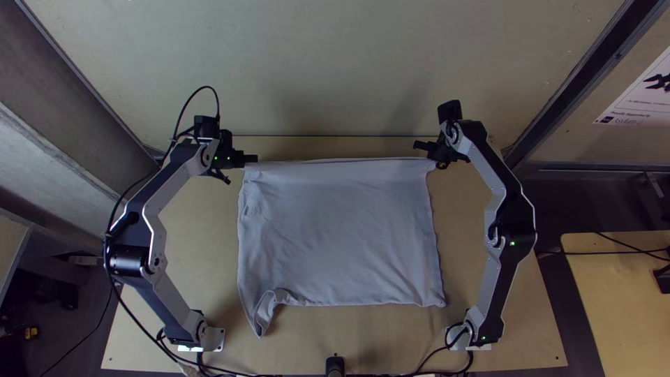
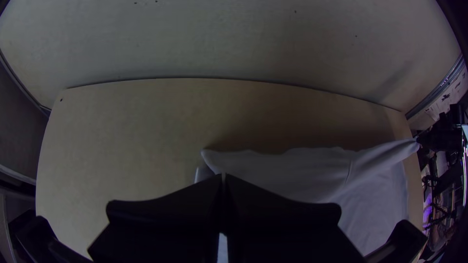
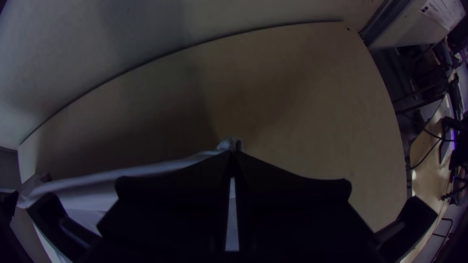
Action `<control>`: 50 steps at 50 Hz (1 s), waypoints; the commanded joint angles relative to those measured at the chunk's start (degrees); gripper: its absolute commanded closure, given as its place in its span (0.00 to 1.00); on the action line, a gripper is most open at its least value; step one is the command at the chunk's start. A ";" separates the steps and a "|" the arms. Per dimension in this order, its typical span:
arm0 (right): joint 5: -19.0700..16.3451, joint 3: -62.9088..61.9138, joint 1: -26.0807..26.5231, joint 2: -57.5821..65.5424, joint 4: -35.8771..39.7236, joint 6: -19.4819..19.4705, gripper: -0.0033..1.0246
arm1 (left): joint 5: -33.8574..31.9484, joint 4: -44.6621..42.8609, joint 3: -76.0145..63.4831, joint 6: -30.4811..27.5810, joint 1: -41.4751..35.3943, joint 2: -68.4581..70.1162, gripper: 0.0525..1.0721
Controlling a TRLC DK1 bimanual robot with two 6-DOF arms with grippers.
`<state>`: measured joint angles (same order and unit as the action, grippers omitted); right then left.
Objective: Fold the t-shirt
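"Grey-white, the t-shirt (image 1: 338, 230) lies mid-table, a rough rectangle with its far side close to the far edge of the table (image 1: 202, 244). What's at the left end?"

"The left gripper (image 2: 223, 177), pinching the shirt's far left corner, its fingers closed on the cloth. Below that, towards the table's near left corner, a flap (image 1: 257, 318) trails to a point, with a curled crease beside it."

"Would you sort that flap first?"

"I'd keep it in mind. The middle looks fairly smooth, so I judge the next fold can go ahead, but that curl could end up trapped inside as a lump."

"And the right end?"

"The right gripper (image 3: 234, 153) has the far right corner pressed between its fingers. The near right corner rests flat, well in from the table's right edge."

"So how do we make the fold a good one?"

"Lift both corners together, to the same height, just enough to clear the lower cloth. Keep the span between them lightly taut; too hard a pull would slip a corner or drag the whole thing. Then come towards the table's near edge at one matched pace, lay the held side down level, and let go only once it's flat."
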<state>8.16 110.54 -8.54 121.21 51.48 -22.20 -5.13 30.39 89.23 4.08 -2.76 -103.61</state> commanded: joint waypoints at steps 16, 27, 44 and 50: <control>2.47 -18.17 -2.01 -11.70 -4.46 0.05 0.97 | -0.15 -0.95 -15.67 -1.97 1.89 13.44 0.98; 3.09 -25.55 -2.10 -14.16 -7.10 -0.30 0.97 | -0.15 -3.23 -25.42 -1.79 1.62 18.18 0.98; 4.40 -35.39 -1.31 -13.72 -13.34 -0.22 0.97 | -0.15 -6.57 -35.18 1.20 -3.12 21.08 0.98; 4.49 -37.86 -1.22 -12.31 -14.39 -0.13 0.97 | -0.15 -9.56 -38.52 1.46 -3.91 20.73 0.98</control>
<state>11.22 75.16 -10.59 108.55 37.50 -22.26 -5.32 22.35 54.41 4.32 -6.15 -83.81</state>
